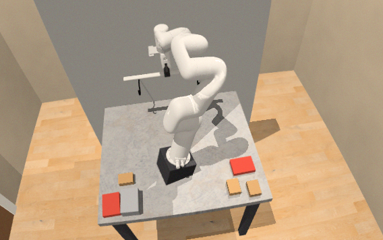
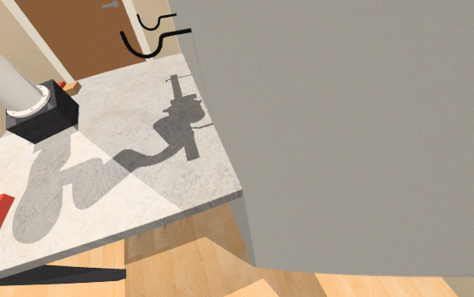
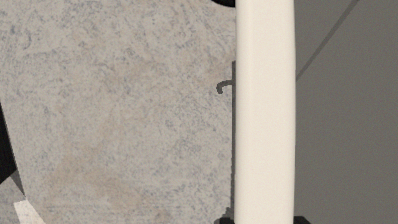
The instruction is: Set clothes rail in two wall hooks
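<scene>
1. The white arm (image 1: 195, 84) rises from a black base block (image 1: 168, 175) on the marbled desk (image 1: 135, 141) and bends back toward the grey wall panel (image 1: 101, 40) behind the desk.
2. The gripper (image 1: 166, 72) hangs high above the rear of the desk, just in front of the wall panel, with its fingers closed on the clothes rail (image 1: 141, 77).
3. In the top view the rail lies about level in the air, well above the desk; its visible length runs from the gripper toward the picture's left, and the arm hides whatever lies on the other side.
4. One black wall hook (image 1: 139, 88) shows just below the rail near its free end; from this view I cannot tell whether rail and hook touch.
5. In the exterior view two black hooks (image 2: 143, 46) stick out from the edge of the wall panel, one behind the other, and neither cradle shows the rail in it; the rail itself is out of that picture.
6. The wrist view shows the rail (image 3: 265, 110) as a pale bar running top to bottom, with the desk to its left and the wall panel to its right.
7. The arm and rail cast a dark shadow (image 2: 184, 121) on the desk close to the wall.
8. At the front of the desk lie a red block (image 1: 242, 165), two tan blocks (image 1: 243, 187), another tan block (image 1: 126, 178), and a red block touching a grey block (image 1: 129, 201).
</scene>
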Robot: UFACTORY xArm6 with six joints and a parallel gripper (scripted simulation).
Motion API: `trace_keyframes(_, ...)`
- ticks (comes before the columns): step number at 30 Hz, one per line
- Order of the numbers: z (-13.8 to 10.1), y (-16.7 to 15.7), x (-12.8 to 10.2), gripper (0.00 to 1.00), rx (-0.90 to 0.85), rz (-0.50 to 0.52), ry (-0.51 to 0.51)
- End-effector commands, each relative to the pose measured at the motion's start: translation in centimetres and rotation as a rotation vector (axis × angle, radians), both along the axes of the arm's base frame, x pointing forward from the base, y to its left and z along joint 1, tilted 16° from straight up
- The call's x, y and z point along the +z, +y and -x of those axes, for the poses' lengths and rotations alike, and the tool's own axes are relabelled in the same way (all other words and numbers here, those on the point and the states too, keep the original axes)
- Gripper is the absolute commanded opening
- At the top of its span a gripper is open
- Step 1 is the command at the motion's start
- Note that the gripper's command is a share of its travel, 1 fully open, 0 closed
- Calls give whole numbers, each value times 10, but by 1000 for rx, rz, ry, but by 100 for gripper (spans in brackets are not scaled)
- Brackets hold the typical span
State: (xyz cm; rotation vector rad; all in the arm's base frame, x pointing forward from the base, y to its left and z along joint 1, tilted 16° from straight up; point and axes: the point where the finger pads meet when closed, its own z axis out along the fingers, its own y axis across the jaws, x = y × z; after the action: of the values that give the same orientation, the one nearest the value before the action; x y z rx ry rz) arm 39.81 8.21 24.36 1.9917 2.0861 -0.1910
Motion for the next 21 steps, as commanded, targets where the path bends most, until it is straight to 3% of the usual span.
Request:
trace_keyframes(1, -7, 1, 2, 0, 1, -2, -4)
trace_keyframes(21, -9, 1, 2, 0, 1, -2, -4)
